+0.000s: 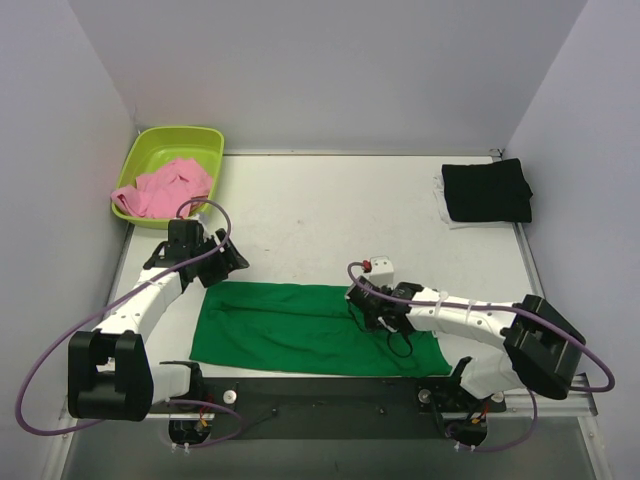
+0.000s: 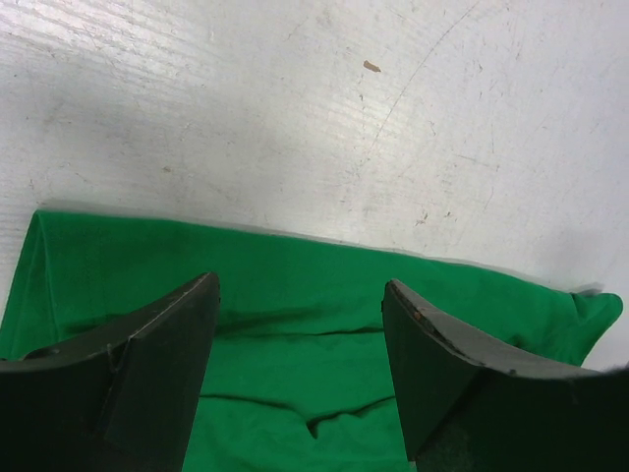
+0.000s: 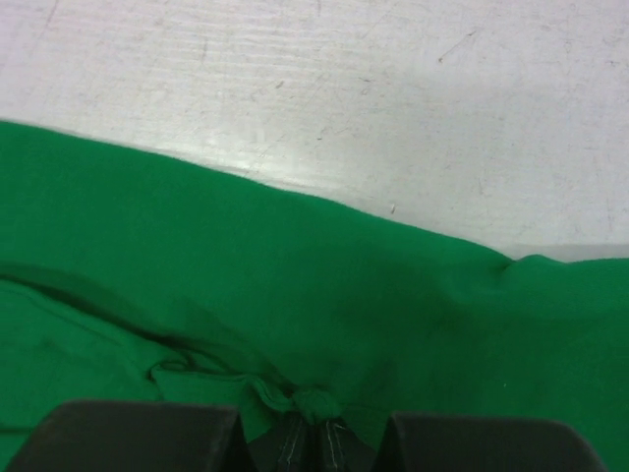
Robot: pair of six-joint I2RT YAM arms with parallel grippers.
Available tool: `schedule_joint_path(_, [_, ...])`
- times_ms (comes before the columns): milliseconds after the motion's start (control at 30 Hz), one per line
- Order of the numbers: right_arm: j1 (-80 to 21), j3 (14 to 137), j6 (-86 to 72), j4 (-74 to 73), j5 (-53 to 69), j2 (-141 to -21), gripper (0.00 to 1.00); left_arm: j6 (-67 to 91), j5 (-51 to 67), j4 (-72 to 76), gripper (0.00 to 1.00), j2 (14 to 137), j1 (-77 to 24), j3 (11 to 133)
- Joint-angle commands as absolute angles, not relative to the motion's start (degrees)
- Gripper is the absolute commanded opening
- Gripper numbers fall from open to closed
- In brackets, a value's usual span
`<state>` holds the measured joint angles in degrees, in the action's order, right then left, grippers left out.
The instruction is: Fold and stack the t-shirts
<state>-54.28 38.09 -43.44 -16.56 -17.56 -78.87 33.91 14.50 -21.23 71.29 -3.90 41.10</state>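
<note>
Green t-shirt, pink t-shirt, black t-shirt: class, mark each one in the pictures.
green t-shirt point(image 1: 290, 325): top external view, middle of the spread cloth.
pink t-shirt point(image 1: 170, 188): top external view, middle of the crumpled heap.
black t-shirt point(image 1: 487, 190): top external view, centre of the folded top.

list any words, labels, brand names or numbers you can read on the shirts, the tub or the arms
None: no text can be read in any view.
The green t-shirt, black t-shirt, pink t-shirt and lime-green tub are plain.
The left arm and right arm show no legible label.
</note>
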Motion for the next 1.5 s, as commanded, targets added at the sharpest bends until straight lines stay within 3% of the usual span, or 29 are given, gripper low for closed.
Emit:
schedule_joint_path(0, [-59.7, 40.5, -45.6, -23.5, -20.7, -75.9, 0.08, 34.3, 15.8, -18.4, 0.77, 71.5, -3.4, 41.2])
schedule_joint_path(267, [-69.1, 41.9, -50.3, -27.1, -21.6, -76.9, 0.06, 34.4, 16.0, -18.1, 0.76, 71.2, -3.4, 41.0])
schedule_joint_path(667, [-80.7, 46.8, -52.1, -28.0, -19.1, -85.2, 0.11, 34.4, 16.2, -18.2, 0.76, 70.5, -3.4, 40.6])
schedule_joint_path(733, [-80.9, 47.5, -51.9, -28.5, -19.3, -85.5, 0.22, 34.4, 16.2, -18.2, 0.76, 70.5, -3.4, 40.5])
schedule_joint_path(767, [-80.9, 48.4, -52.0, -29.7, -20.6, -85.4, 0.44, 34.4, 16.2, -18.1, 0.76, 70.5, -3.4, 40.6])
schedule_joint_path(867, [-80.7, 50.7, -52.6, -34.2, -25.1, -84.8, 0.78, 34.4, 16.3, -18.2, 0.76, 70.5, -3.4, 40.6])
schedule_joint_path(900, [-80.7, 51.2, -52.9, -35.1, -26.4, -84.6, 0.81, 34.4, 16.3, -18.1, 0.76, 70.6, -3.4, 40.6])
schedule_joint_path(1100, [-77.1, 50.2, -55.2, -38.1, -31.0, -78.1, 0.99, 34.4, 16.4, -17.9, 0.76, 70.7, -3.4, 40.6])
schedule_joint_path(1467, [-58.0, 37.3, -52.8, -25.2, -25.8, -69.3, 1.00, 34.5, 17.3, -17.6, 0.76, 70.1, -3.5, 40.3])
